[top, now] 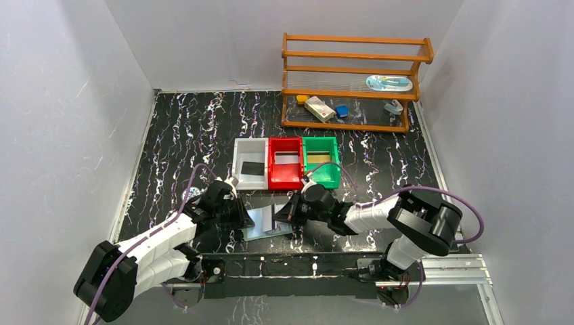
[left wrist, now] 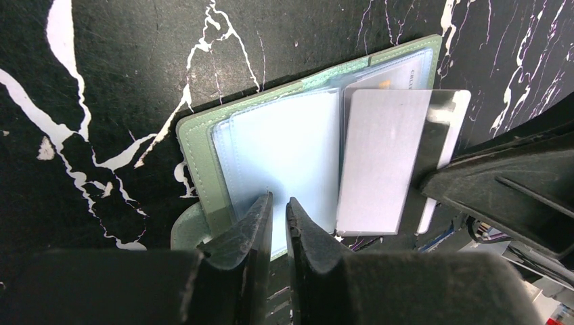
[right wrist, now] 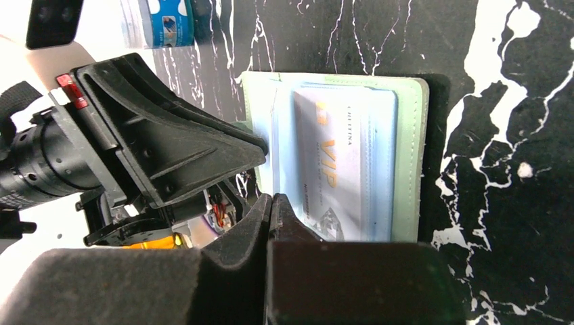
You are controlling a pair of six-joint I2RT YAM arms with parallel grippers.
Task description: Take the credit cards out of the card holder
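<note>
- black marbled table point(top: 189, 128) inside white walls, both arms reaching in from the near edge
- far left, a tin point(right wrist: 166, 24) stands just beyond the left arm
- left gripper point(left wrist: 279, 203): jaws almost together, only a slit between them, on the near edge of the holder's point(left wrist: 200, 145) left pocket leaf; it looks like a steadying pinch
- holder lies open and flat between the two grippers, near the front; its left clear pockets look empty
- silver card point(left wrist: 376, 159), dark stripe up, is raised over the middle of the holder
- vip card point(right wrist: 342, 162) sits fully inside a right-hand pocket
- right gripper point(right wrist: 272, 203): jaws closed; the left wrist view shows them on the stripe end of the silver card
- behind, left to right: white bin point(top: 252, 152) with a black card point(top: 252, 168), red bin point(top: 285, 179) with a pale card point(top: 286, 160), green bin point(top: 321, 141) with a gold card point(top: 318, 158); rack point(top: 352, 68) at back right
- progress, as i judge it: past the middle, three cards out and binned, a fourth mid-pull, at least the vip card left; cards hidden under other leaves cannot be ruled out
</note>
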